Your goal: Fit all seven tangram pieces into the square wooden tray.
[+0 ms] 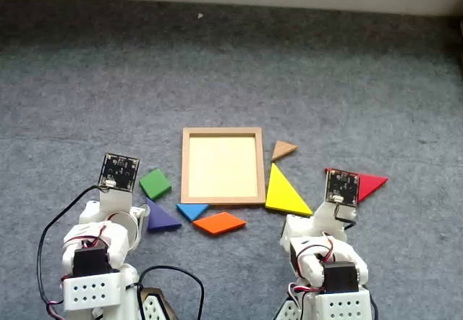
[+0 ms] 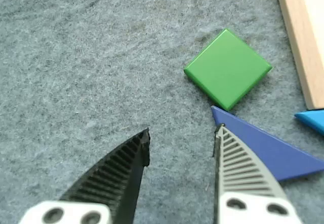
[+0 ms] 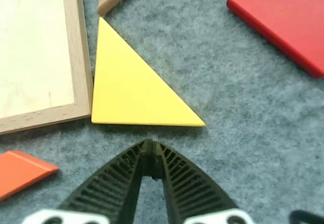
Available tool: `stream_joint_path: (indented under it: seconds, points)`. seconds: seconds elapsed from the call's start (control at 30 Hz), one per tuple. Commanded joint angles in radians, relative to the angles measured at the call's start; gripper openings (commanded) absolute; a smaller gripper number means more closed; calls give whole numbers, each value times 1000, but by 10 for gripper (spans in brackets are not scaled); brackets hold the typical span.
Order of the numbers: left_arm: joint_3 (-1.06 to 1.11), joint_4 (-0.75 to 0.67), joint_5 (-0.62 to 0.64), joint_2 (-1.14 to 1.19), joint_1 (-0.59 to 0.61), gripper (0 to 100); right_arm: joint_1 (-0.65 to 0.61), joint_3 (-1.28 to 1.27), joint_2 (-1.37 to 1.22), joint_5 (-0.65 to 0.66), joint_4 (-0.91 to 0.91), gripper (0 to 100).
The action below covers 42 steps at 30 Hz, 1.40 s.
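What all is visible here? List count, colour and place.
tray: one, light wood, mat's middle, empty
square: one, green, left of tray
purple triangle: one, purple, beside square, nearer arms
blue triangle: one, blue, at tray's near-left corner
parallelogram: one, orange, before tray's near edge
yellow triangle: one, yellow, beside tray's right side
tan triangle: one, tan, off tray's far-right corner
red triangle: one, red, farthest right
mat: one, grey, underneath
left gripper: one, black-white, open, by purple triangle
right gripper: one, black, shut, near yellow triangle
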<state>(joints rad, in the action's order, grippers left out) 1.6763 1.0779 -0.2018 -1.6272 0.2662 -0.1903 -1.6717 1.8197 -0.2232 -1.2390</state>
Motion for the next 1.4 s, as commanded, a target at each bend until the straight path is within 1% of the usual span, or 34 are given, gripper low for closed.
stream_joint_path:
  seconds: [0.0, 0.23, 0.4, 0.47, 0.57, 0.67, 0.73, 0.83, 0.93, 0.97, 1.0, 1.2, 1.3, 1.37]
  points:
    - [27, -2, -3, -8, 10, 213, 8, -137, 15, 9, -5, 4]
    - [15, 5, -5, -8, 19, 211, 8, -137, 15, 11, -5, 4]
    - [-67, 0, -5, -8, 19, 213, 8, -137, 15, 12, -5, 4]
    - [-74, -2, -2, -8, 4, 213, 10, -137, 15, 12, -5, 4]
    - [-105, -6, 2, -8, -56, 210, 12, -131, 15, 14, 1, 6]
    - [-110, 6, 3, -8, -88, 210, 13, -71, 15, 31, 2, 6]
    - [-110, 5, 12, -8, -85, 210, 13, -38, 15, 158, 4, 6]
    - [-122, 3, 63, -8, -71, 210, 13, -2, 15, 436, 5, 6]
    - [-120, 0, 68, -8, -38, 210, 30, 10, 15, 704, 5, 6]
    - [-120, 3, 68, -8, -28, 210, 48, 12, 15, 758, 5, 6]
    - [-117, 5, 68, -8, -19, 210, 71, 13, 15, 775, 8, 6]
    - [-111, 5, 68, -8, -4, 210, 222, 119, 7, 628, 128, 6]
    - [-111, 5, 68, -8, -4, 208, 248, 208, 4, 614, 131, 6]
    - [-111, 5, 68, -8, -4, 173, 248, 254, 2, 612, 131, 6]
